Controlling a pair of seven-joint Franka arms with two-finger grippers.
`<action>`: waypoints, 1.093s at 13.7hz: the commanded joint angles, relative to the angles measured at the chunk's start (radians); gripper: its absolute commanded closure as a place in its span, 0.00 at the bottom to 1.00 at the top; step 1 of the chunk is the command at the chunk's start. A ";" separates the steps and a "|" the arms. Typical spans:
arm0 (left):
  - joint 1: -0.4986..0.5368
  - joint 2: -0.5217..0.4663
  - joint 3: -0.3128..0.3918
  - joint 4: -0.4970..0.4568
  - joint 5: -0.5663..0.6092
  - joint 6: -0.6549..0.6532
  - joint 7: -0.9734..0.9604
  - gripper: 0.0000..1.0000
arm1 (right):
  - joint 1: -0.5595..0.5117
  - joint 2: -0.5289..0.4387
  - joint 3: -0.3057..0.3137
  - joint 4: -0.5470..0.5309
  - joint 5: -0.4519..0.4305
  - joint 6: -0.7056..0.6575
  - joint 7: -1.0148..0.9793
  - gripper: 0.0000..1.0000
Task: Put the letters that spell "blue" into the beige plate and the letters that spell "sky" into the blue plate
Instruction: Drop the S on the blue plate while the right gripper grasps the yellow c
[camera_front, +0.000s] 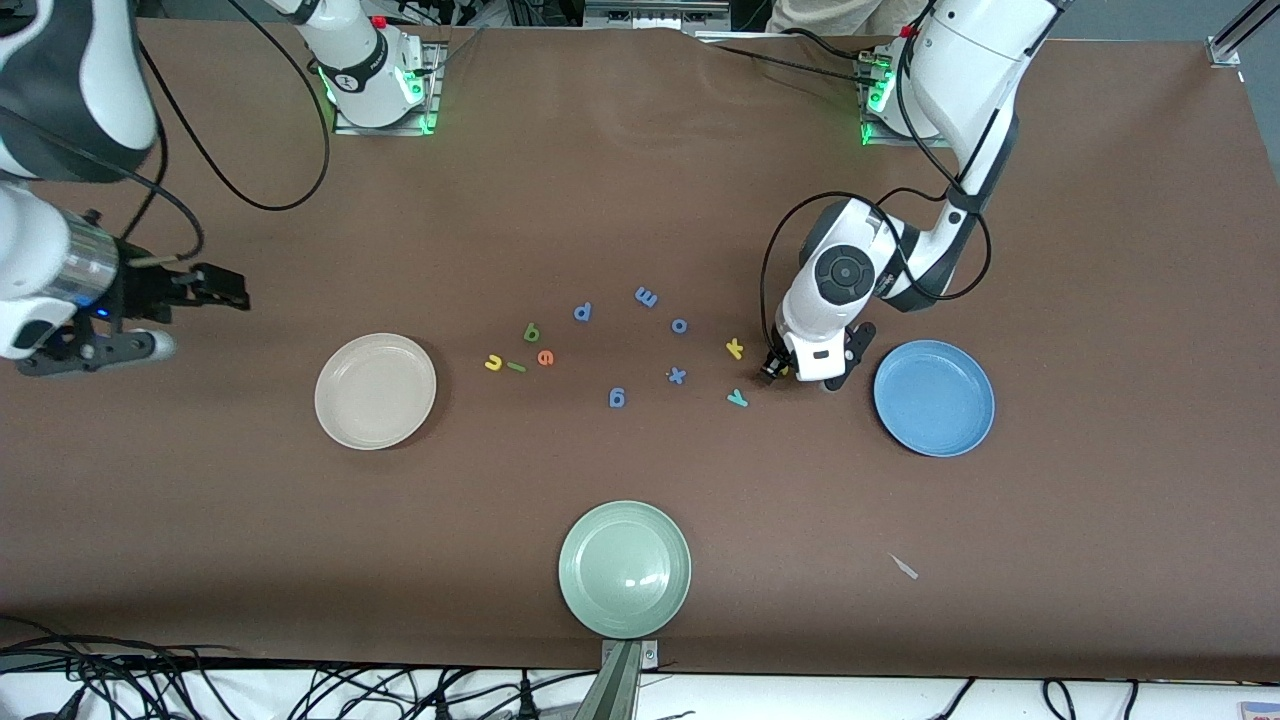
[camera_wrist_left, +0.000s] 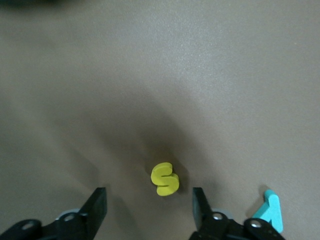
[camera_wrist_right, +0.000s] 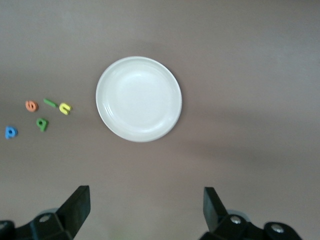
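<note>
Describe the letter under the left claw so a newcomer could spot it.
Start at the blue plate; beside it the left claw is down at the table. Between its open fingers lies the yellow s, curvier than the yellow k or teal y nearby.

Brown table (camera_front: 640, 180) with plates (camera_front: 375, 390), letters (camera_front: 678, 376)

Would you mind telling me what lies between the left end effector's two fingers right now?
The yellow s lies on the brown table between the left end effector's fingers, untouched; the left wrist view shows it.
</note>
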 joint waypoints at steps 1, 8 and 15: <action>-0.004 0.005 0.011 0.017 0.026 0.008 -0.027 0.35 | 0.038 0.034 0.074 -0.092 0.007 0.152 0.142 0.00; 0.002 0.036 0.013 0.017 0.026 0.061 -0.027 0.66 | 0.034 0.178 0.263 -0.249 -0.059 0.583 0.521 0.00; 0.011 -0.012 0.020 0.031 0.040 -0.003 -0.011 1.00 | 0.117 0.345 0.265 -0.260 -0.114 0.781 0.767 0.01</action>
